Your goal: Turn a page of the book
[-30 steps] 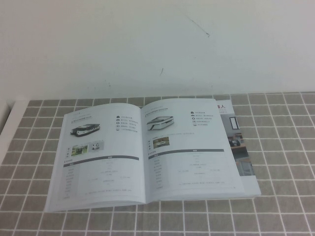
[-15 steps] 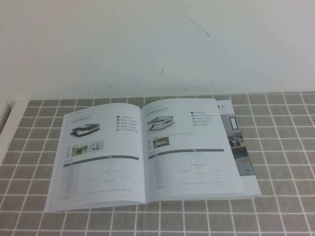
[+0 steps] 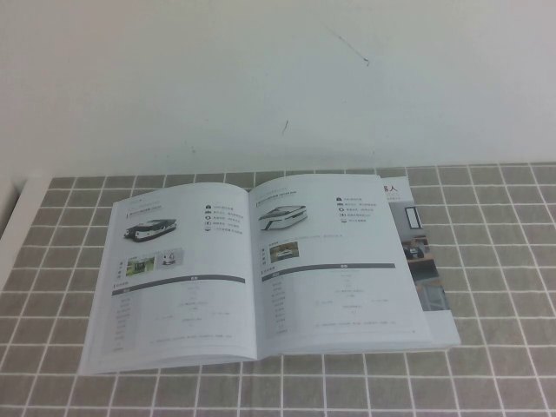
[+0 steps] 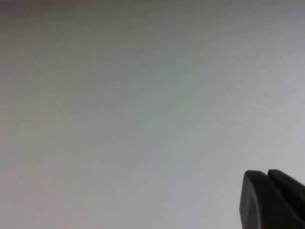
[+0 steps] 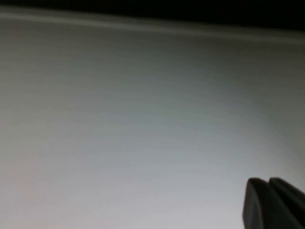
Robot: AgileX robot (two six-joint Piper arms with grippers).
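A grey-tiled table surface with white grout lines (image 3: 495, 261) fills the lower half of the high view, running out of frame at the near edge and both sides; behind it rises a plain white wall (image 3: 261, 78) marked with a few faint dark scuffs. At the far left, a pale strip borders the tiles, but what it is cannot be made out.

The large thin softcover catalogue with glossy white pages (image 3: 187, 287) lies open and flat near the middle of the table. Its left-hand sheet pictures a dark-and-white boat above small photos, a dark grey bar and a faint table whose print is too small to read. The thin glossy white sheet picturing a white boat-like vehicle (image 3: 334, 269) is the right-hand page, lying flat on the stack beneath it, its inner edge curving down into the spine. Only its upper side shows. To its right a narrow band of a lower page or cover (image 3: 426, 252) sticks out, with coloured pictures and dark characters mostly hidden under the sheet.

Neither arm appears in the high view. The left gripper (image 4: 274, 198) shows only as two dark finger ends at the corner of the left wrist view, pressed close with barely a seam between them, nothing held, in front of a blank pale surface. The right gripper (image 5: 274, 202) shows the same way in the right wrist view, fingers closed together and empty, before a pale surface with a dark band along one edge.
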